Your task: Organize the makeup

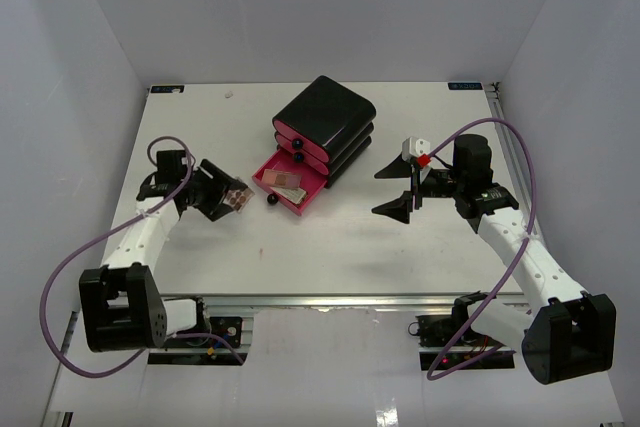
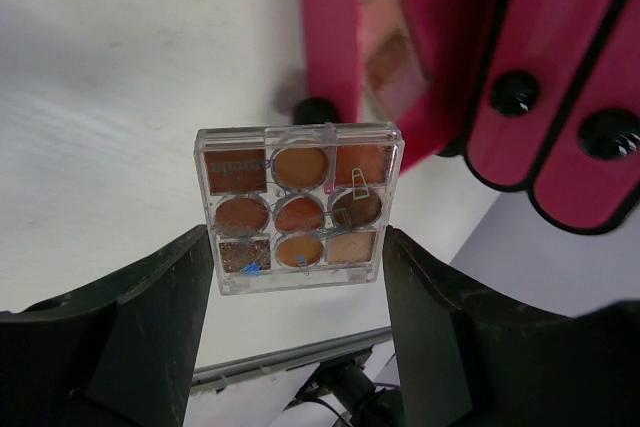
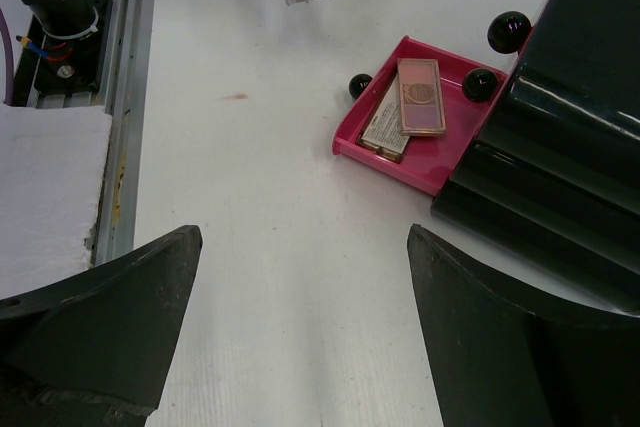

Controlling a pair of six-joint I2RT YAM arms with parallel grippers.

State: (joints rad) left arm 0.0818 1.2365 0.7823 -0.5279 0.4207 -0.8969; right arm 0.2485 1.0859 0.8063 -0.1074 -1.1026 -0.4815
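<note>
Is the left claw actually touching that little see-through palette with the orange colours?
Touching. The left wrist view shows the left gripper pressed against both side edges of the palette, with no gap on either side.

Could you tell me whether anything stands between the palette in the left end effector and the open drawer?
Nothing visible does: only table surface lies between the palette, held by the left end effector, and the drawer front.
</note>
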